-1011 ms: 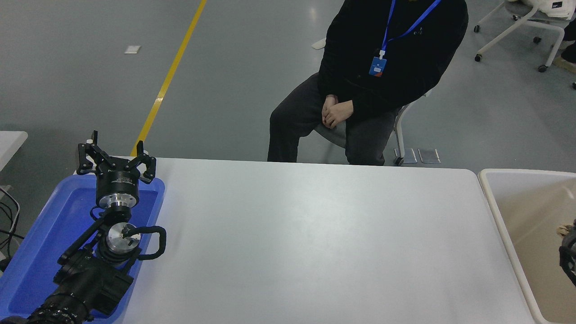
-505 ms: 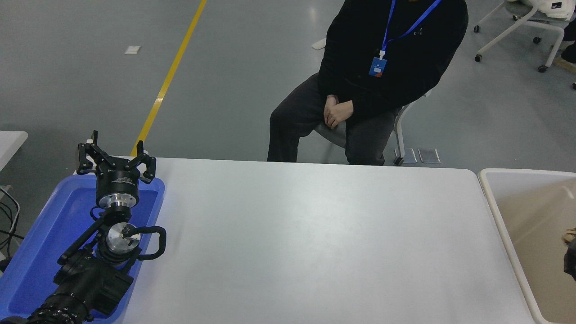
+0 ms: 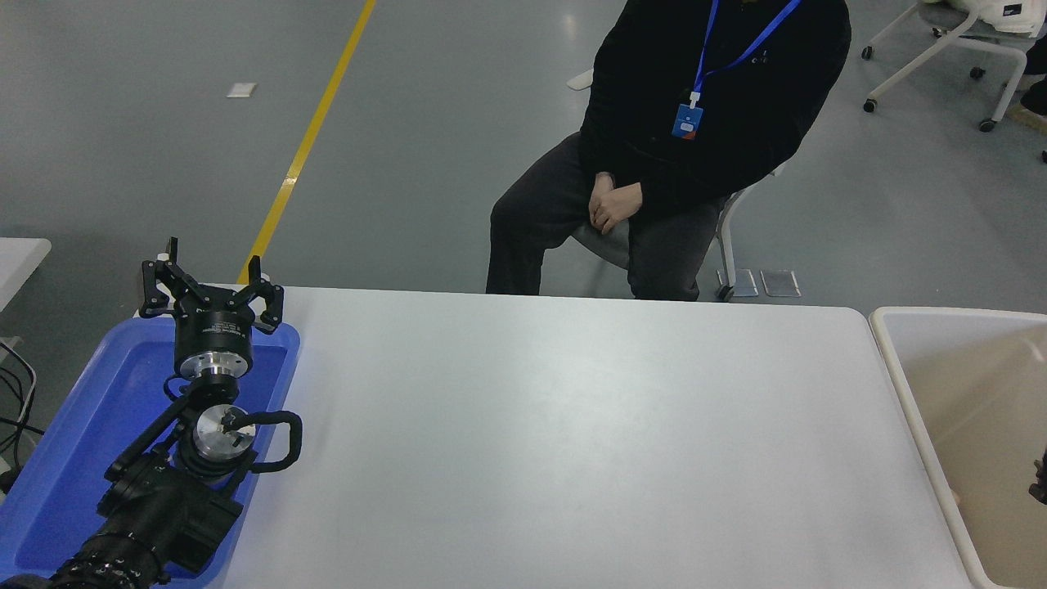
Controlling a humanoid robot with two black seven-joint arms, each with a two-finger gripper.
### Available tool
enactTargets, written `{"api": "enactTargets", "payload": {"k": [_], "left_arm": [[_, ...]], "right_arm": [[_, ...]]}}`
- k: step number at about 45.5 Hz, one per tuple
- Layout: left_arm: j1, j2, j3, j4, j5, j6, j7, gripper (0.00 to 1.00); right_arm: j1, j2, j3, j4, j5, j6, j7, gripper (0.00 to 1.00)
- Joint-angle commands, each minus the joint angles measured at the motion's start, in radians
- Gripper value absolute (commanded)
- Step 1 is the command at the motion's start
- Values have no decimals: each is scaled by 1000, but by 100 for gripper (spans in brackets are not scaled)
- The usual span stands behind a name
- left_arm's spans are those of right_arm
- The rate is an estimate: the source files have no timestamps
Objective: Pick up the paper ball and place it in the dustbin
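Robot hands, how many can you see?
2. The left gripper is open above the blue tray at the lower left. Only a sliver of the right gripper shows at the right edge, over the dustbin.

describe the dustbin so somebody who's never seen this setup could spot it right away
Start at the white table and follow it to its right end, opposite the blue tray under the parked left gripper. The dustbin sits against that end, running out of the picture. It is the only deep beige container with a rounded pale rim; the tray is shallow and blue.
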Motion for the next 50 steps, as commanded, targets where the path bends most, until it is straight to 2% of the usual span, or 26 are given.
{"api": "enactTargets", "payload": {"k": [1,8,23,38,50], "left_arm": [[0,0,0,0,-1,0,1,99],[0,0,0,0,-1,1,0,99],[0,0,0,0,1,0,1,99],[0,0,0,0,-1,0,0,99],[0,0,0,0,-1,0,0,99]], "right_arm": [[42,-43,2,8,0,0,0,100],[97,-73,2,54,0,2,0,100],[196,-182,19,317,-1,0,9,100],[219,-181,301,585,-1,0,11,100],[234,-119,348,668,-1,-5,11,100]]}}
